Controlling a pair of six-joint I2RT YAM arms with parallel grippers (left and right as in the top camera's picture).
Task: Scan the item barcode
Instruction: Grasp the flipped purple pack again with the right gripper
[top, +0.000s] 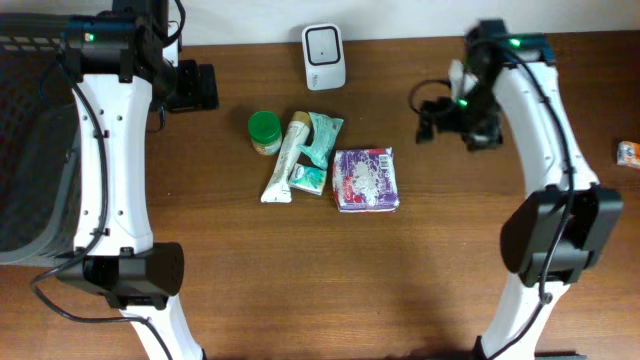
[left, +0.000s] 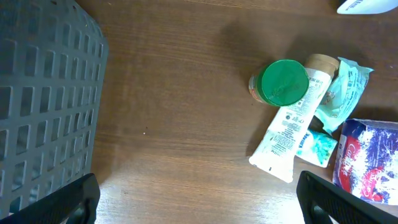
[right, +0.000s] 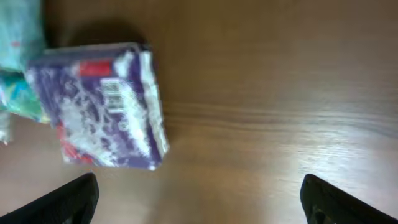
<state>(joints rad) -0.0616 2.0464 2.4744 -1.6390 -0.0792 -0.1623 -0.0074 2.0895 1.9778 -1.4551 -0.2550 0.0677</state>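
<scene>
1. Overhead: the purple packet (top: 365, 180) lies mid-table, its left edge near a small teal packet. Bare wood runs from its right edge toward the right gripper (top: 432, 118). The white scanner (top: 324, 43) stands at the far edge.
2. Left wrist: the left gripper (left: 199, 205) has its fingers wide apart over bare wood, between the grey basket (left: 43, 93) and the green-lidded jar (left: 283, 82).
3. Right wrist: the right gripper (right: 199, 202) has its fingers wide apart. The packet (right: 102, 106) lies to the left with its barcode (right: 112, 93) facing up, and open wood lies to its right.

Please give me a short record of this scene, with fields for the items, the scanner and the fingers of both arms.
scanner: white barcode scanner, behind the items
items: green-lidded jar, white tube, teal packets, purple package
barcode: visible on top of the purple package
left fingers: open, empty
right fingers: open, empty
</scene>
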